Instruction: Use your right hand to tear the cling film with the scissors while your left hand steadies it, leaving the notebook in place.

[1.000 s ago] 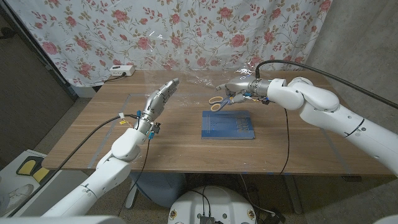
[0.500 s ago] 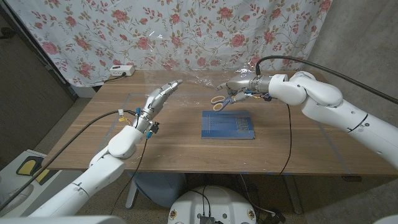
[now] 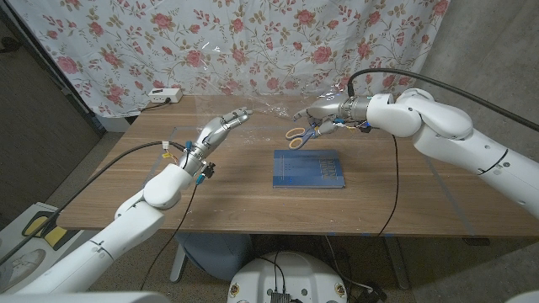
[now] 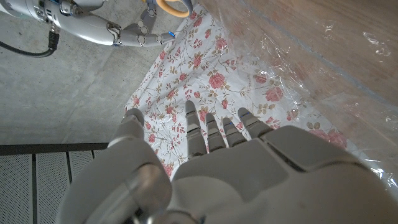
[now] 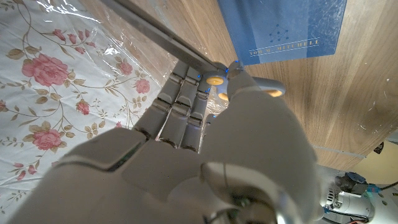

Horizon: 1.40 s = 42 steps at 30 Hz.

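Across the head view, the cling film (image 3: 269, 93) hangs as a clear sheet over the far edge of the surface (image 3: 236, 198). At two o'clock the right hand (image 3: 324, 111) holds the scissors (image 3: 298, 135), orange loops hanging toward the blue notebook (image 3: 310, 168), which lies just below them. At ten o'clock the left hand (image 3: 221, 128) reaches up toward the film, fingers straight and close together, holding nothing.

From the left wrist, its fingers (image 4: 208, 130) point at the crinkled film (image 4: 323, 74); I cannot tell whether they touch.

From the right wrist, the fingers (image 5: 180, 102) wrap the scissors (image 5: 214, 81) above the notebook (image 5: 286, 28).

Unsteadied film would likely stretch rather than tear, and a low sweep could nudge the notebook.
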{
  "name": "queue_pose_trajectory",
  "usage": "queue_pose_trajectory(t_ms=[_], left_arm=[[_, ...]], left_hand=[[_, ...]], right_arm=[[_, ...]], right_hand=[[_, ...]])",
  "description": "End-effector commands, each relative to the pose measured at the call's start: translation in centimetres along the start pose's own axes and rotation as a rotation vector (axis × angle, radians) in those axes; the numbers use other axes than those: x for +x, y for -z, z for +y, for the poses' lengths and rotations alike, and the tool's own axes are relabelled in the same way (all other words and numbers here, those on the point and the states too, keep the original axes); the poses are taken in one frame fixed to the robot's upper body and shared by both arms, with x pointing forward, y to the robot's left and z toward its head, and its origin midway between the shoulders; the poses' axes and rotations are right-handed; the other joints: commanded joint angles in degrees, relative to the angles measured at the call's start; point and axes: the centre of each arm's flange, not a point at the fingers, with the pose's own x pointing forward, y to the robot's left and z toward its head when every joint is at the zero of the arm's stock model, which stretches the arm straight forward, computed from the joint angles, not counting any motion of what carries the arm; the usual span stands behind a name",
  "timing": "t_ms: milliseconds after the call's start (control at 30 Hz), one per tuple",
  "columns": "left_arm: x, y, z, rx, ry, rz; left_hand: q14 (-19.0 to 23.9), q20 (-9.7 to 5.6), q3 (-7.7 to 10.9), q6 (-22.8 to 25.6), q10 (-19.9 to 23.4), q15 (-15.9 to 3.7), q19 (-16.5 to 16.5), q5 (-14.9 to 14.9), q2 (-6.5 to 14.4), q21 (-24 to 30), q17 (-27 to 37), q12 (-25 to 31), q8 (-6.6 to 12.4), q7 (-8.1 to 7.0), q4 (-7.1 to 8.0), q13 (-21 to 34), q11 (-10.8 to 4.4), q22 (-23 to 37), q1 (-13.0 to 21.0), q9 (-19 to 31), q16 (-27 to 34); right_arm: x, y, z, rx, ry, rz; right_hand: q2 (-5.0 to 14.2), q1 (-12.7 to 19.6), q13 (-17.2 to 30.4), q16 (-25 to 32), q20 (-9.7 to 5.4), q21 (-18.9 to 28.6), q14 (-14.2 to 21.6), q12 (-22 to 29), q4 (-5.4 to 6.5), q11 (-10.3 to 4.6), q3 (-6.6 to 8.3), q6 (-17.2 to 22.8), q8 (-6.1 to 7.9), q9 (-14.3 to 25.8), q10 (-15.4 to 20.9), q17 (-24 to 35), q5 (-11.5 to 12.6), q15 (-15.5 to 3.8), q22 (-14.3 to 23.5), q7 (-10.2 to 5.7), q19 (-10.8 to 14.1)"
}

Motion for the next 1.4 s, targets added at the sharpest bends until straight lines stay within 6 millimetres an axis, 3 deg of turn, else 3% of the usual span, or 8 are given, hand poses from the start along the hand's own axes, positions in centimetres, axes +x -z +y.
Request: queue_pose_trajectory(t_ms=[33, 333, 500, 600, 867, 1000, 1100, 1400], left_arm=[[0.7, -1.1, -0.1, 0.107, 0.029, 0.009], [0.8, -1.2, -0.5, 0.143, 0.03, 0.022], [1.1, -1.2, -0.8, 0.154, 0.045, 0.024], [1.2, -1.3, -1.0, 0.16, 0.052, 0.026], [1.5, -1.4, -1.9, 0.195, 0.076, 0.037], [1.5, -1.3, -2.4, 0.199, 0.094, 0.048], [1.4, -1.2, -2.8, 0.196, 0.082, 0.05], [1.0, -1.3, -3.7, 0.191, 0.009, 0.029]], left_hand=[[-1.13, 0.09, 0.73, 1.99, -1.32, -0.18, -0.58, 0.1, -0.56, -0.18, 0.03, -0.16, 0.51, -0.08, 0.05, 0.14, 0.16, 0.12, 1.99, 0.3, -0.09], [-1.94, 0.42, 1.11, 2.76, -1.92, -0.06, -0.95, -0.11, -1.83, -0.21, 0.03, -0.06, 0.47, -0.47, -0.31, 0.13, -0.63, 0.07, 4.38, 0.29, 0.01], [-2.18, 1.78, 1.63, 1.96, -2.48, 1.13, -1.14, -0.32, -2.25, -0.18, 0.04, 0.03, -0.09, 0.55, -0.21, 0.14, 0.24, 0.07, 6.71, 0.36, 0.18], [-2.27, 2.19, 2.13, 1.68, -2.83, 1.38, -1.17, -0.45, -2.45, -0.12, 0.04, 0.17, -0.38, 0.7, -0.11, 0.16, 0.36, 0.07, 8.93, 0.44, 0.29], [-2.78, 2.65, 2.79, 1.57, -3.65, 1.63, -1.2, -0.42, -2.15, -0.09, 0.05, 0.09, -0.5, 0.58, -0.1, 0.19, 0.42, 0.07, 11.11, 0.55, 0.22], [-2.97, 1.38, 4.34, 2.69, -3.88, 0.46, -1.18, 0.74, -1.46, -0.05, 0.04, 0.35, -0.19, -0.43, -0.4, 0.2, -0.32, 0.04, 15.2, 0.62, 0.32], [-3.09, 1.38, 4.64, 2.75, -4.07, 0.49, -1.16, 1.04, -1.52, -0.05, 0.03, 0.35, -0.22, -0.55, -0.44, 0.19, -0.53, 0.03, 16.22, 0.62, 0.29], [-3.12, 1.31, 3.65, 3.46, -4.0, 0.39, -1.03, 0.28, -4.08, 0.0, 0.04, 0.6, -0.08, -0.39, 0.0, 0.19, -0.68, 0.04, 17.48, 0.64, 0.39]], right_arm=[[0.2, -0.7, -0.9, -0.055, -0.028, -0.018], [0.8, -1.1, -1.1, -0.091, -0.054, -0.029], [1.6, -1.7, -1.1, -0.138, -0.081, -0.044], [1.8, -1.7, -1.4, -0.149, -0.085, -0.044], [1.7, -1.1, -2.6, -0.173, -0.077, -0.023], [1.4, -1.0, -3.4, -0.193, -0.063, -0.007], [1.4, -1.2, -3.7, -0.216, -0.059, -0.001], [1.4, -2.2, -3.6, -0.263, -0.069, -0.018]], right_hand=[[0.08, 0.7, 0.24, -0.04, -2.86, 0.47, 0.79, 0.16, 0.21, -10.87, -0.13, -0.06, 0.36, 0.15, 10.94, 0.11, 0.36, -8.37, 0.2, 0.14, -0.3], [0.16, 0.77, 0.21, -0.22, -2.87, 0.76, 0.77, 0.13, 0.24, -10.69, -0.17, -0.06, 0.48, 0.1, 11.13, 0.11, 0.39, -8.37, 0.18, 0.02, -0.47], [0.18, 0.82, 0.35, -0.36, -2.87, 1.03, 0.76, 0.07, 0.26, -10.66, -0.25, -0.11, 0.56, 0.05, 10.98, 0.15, 0.43, -8.36, 0.15, 0.02, -0.65], [0.19, 0.82, 0.4, -0.38, -2.89, 1.09, 0.78, 0.08, 0.27, -10.66, -0.26, -0.07, 0.59, 0.05, 10.98, 0.17, 0.44, -8.37, 0.15, -0.04, -0.67], [0.21, 0.87, 0.55, -0.48, -2.9, 1.36, 0.79, 0.09, 0.28, -10.62, -0.32, -0.05, 0.67, 0.01, 10.96, 0.23, 0.48, -8.37, 0.12, -0.14, -0.75], [0.2, 0.91, 0.52, -0.49, -2.91, 1.47, 0.82, 0.07, 0.27, -10.46, -0.34, 0.02, 0.72, 0.0, 11.04, 0.29, 0.5, -8.37, 0.11, -0.14, -0.79], [0.2, 0.92, 0.56, -0.53, -2.93, 1.53, 0.8, 0.03, 0.26, -10.57, -0.35, 0.08, 0.75, 0.0, 10.94, 0.28, 0.51, -8.37, 0.11, -0.14, -0.79], [0.21, 0.94, 0.69, -0.62, -2.99, 1.74, 0.82, 0.03, 0.29, -10.64, -0.4, 0.03, 0.77, -0.02, 10.89, 0.31, 0.54, -8.37, 0.08, -0.21, -0.86]])
